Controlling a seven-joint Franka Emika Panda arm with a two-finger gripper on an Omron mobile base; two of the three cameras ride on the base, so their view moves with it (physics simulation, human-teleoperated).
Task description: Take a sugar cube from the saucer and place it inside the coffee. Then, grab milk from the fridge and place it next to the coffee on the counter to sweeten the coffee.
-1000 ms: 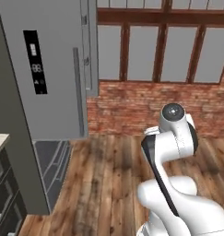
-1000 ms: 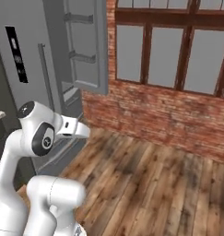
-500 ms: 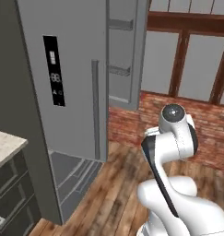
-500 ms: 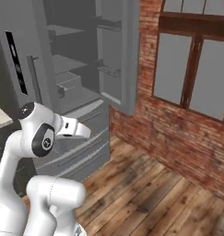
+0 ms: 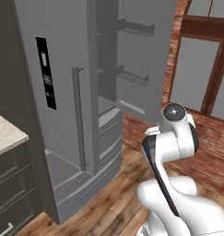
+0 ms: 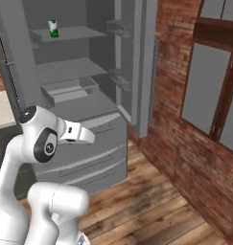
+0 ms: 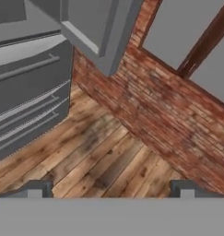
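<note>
The fridge (image 5: 62, 69) stands with its right door (image 5: 141, 55) swung open, showing grey shelves (image 6: 70, 67) and door racks. The milk (image 6: 52, 28), a small green-and-white carton, stands upright on the upper shelf at the left. My gripper (image 7: 111, 190) is open with nothing between its wide-apart fingertips (image 7: 37, 189), and it looks down at the wooden floor in front of the fridge's lower drawers (image 7: 26, 73), far below the milk. A corner of the counter (image 5: 5, 133) shows at the left. The sugar cube, the saucer and the coffee are out of view.
A brick wall (image 6: 185, 143) with dark-framed windows (image 6: 209, 76) runs along the right, close to the open door's edge (image 7: 95, 27). Dark drawers (image 5: 12, 184) sit under the counter. Wooden floor (image 7: 99, 152) lies open between fridge and wall.
The whole picture has shifted: the base has moved, bringing the open fridge closer and more central, so its inner shelves and the milk now show. The gripper stays open.
</note>
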